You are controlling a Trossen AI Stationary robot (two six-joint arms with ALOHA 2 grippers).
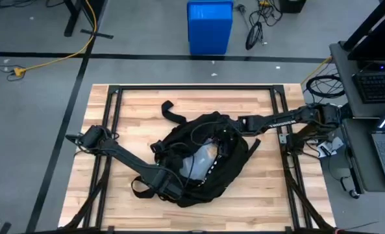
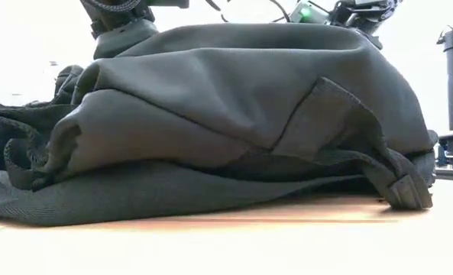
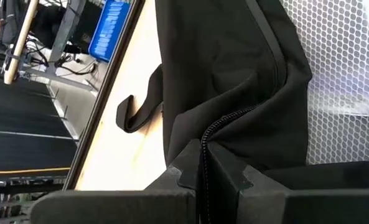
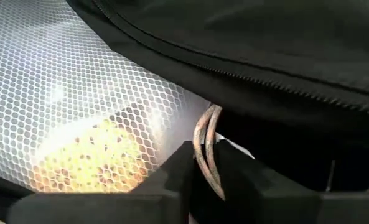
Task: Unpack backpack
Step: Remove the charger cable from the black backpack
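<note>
I found no readable text, label or number anywhere; lettering on the right arm [image 1: 280, 119] was too small to make out.

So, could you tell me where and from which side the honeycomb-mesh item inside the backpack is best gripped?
Probably on its exposed pale top, from straight above. The mesh item shows only through the opening of the backpack, with fabric covering its sides. The left gripper pinches the zipper edge, and the right gripper is already beside the mesh.

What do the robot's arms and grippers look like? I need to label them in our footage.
Both arms are dark, slim and jointed. The right arm carries pale lettering along its forearm, too small to read. The left gripper and right gripper have matte black, blocky, angular fingers.
</note>
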